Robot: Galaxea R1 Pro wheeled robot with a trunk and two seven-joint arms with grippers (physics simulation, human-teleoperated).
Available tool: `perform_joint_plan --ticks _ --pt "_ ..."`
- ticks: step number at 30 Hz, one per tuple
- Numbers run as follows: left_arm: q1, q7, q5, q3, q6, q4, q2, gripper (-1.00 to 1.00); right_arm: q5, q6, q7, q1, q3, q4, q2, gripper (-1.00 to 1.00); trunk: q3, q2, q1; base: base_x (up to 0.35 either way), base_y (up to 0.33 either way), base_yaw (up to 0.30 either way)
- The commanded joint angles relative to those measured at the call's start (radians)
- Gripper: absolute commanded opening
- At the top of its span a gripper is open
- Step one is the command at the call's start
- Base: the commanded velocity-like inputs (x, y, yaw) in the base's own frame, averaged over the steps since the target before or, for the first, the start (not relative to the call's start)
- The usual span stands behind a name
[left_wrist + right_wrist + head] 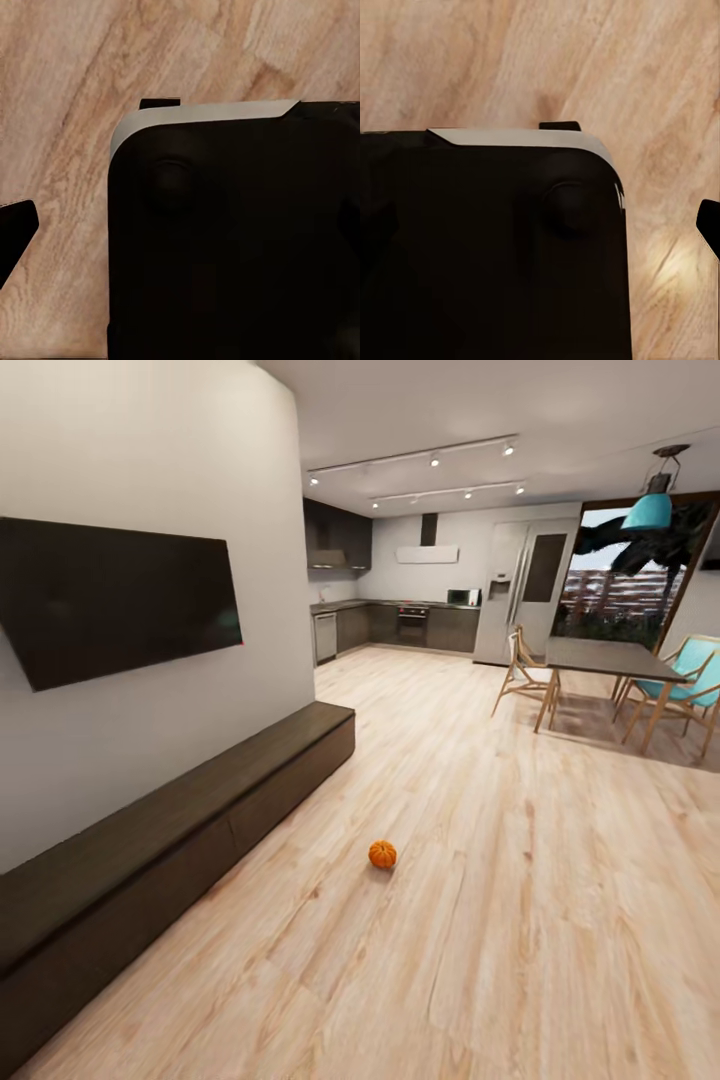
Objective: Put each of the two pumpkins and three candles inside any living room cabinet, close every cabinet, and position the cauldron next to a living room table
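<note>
Wood floor point(520, 920) open ahead of you | 1 small pumpkin point(382, 854) lower centre, right of cabinet point(180, 830) | both wrist cameras point down past dark robot body point(232, 240) | finger state: cannot tell.

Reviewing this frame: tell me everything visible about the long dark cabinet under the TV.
The cabinet is a long, low dark-brown unit that looks wooden, with a flat bare top and wide handleless fronts split by thin seams. All visible fronts look shut. It sits on the light wood floor, its back against the white wall below the wall-mounted TV, running from the near left toward the kitchen. A small orange pumpkin lies on the floor apart from it.
</note>
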Motion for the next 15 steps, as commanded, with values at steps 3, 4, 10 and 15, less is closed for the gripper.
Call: perform_joint_plan --ticks 3,4,10,15 --pt "0.000 0.001 0.000 0.000 -0.001 -0.001 0.001 1.00 -0.001 -0.007 -0.004 0.000 -0.001 0.001 0.000 1.00 -0.001 0.000 0.000 0.000 0.000 0.255" --pt "0.000 0.001 0.000 0.000 -0.001 -0.001 0.000 1.00 -0.001 -0.015 -0.005 0.000 -0.001 0.001 0.000 1.00 -0.001 0.000 0.000 0.000 0.000 0.255" --pt "0.000 0.001 0.000 0.001 -0.001 -0.001 0.000 1.00 0.000 -0.026 -0.006 0.000 -0.001 0.001 0.000 1.00 -0.001 0.000 0.000 0.000 0.000 0.255" --pt "0.000 0.001 0.000 0.001 -0.001 -0.001 0.000 1.00 -0.001 -0.028 -0.006 0.000 -0.002 0.001 0.000 1.00 -0.001 0.000 0.000 0.000 0.000 0.255"
